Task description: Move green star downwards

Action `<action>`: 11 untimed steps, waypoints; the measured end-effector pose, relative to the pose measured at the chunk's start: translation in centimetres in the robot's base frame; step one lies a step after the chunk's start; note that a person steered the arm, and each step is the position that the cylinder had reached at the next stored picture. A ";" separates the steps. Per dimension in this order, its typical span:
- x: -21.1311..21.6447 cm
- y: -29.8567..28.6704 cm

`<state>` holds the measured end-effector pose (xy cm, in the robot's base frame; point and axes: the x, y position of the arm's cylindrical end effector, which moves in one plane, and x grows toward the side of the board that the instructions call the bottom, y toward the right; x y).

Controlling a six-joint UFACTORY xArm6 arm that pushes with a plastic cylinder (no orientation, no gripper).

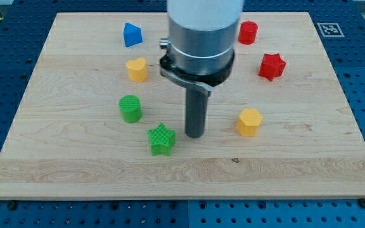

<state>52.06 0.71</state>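
Note:
The green star (161, 139) lies on the wooden board (75, 171), a little left of the view's centre and toward the bottom. My tip (195, 135) rests on the board just to the star's right and slightly above it, a small gap apart. The rod rises into the arm's grey body at the view's top centre.
A green cylinder (130, 108) stands up-left of the star. A yellow heart (137, 69) and a blue block (132, 34) lie farther up on the left. A yellow hexagon (249, 121) is to the tip's right. A red star (272, 66) and a red block (248, 31) lie upper right.

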 end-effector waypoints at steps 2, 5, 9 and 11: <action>0.1 -0.1; 0.3 -4.2; 4.3 -2.5; 5.1 -3.8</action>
